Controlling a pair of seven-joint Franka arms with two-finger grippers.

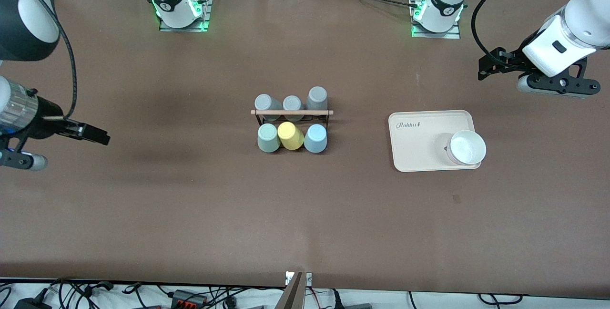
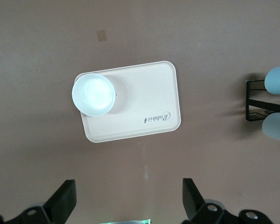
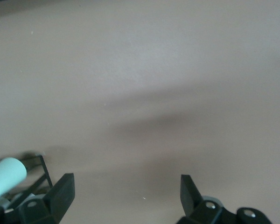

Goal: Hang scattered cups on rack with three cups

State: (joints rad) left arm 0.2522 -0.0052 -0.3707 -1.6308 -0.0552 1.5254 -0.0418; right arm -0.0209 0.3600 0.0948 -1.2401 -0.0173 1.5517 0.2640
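Observation:
The black wire rack (image 1: 291, 112) with its wooden rod stands mid-table. Along its side nearer the front camera a mint-green cup (image 1: 268, 137) and a light blue cup (image 1: 315, 138) lean outward, bottoms up, with a yellow cup (image 1: 289, 135) between them. The rack's edge (image 2: 252, 100) and the blue cup (image 2: 277, 80) show in the left wrist view, and the mint cup (image 3: 7, 175) in the right wrist view. My left gripper (image 1: 486, 68) hangs open and empty over the left arm's end of the table. My right gripper (image 1: 90, 132) hangs open and empty over the right arm's end.
Three grey cups (image 1: 291, 103) line the rack's side farther from the front camera. A beige tray (image 1: 419, 151) lies between the rack and the left arm's end, with a white bowl (image 1: 467, 148) on its corner. Bare brown table surrounds both.

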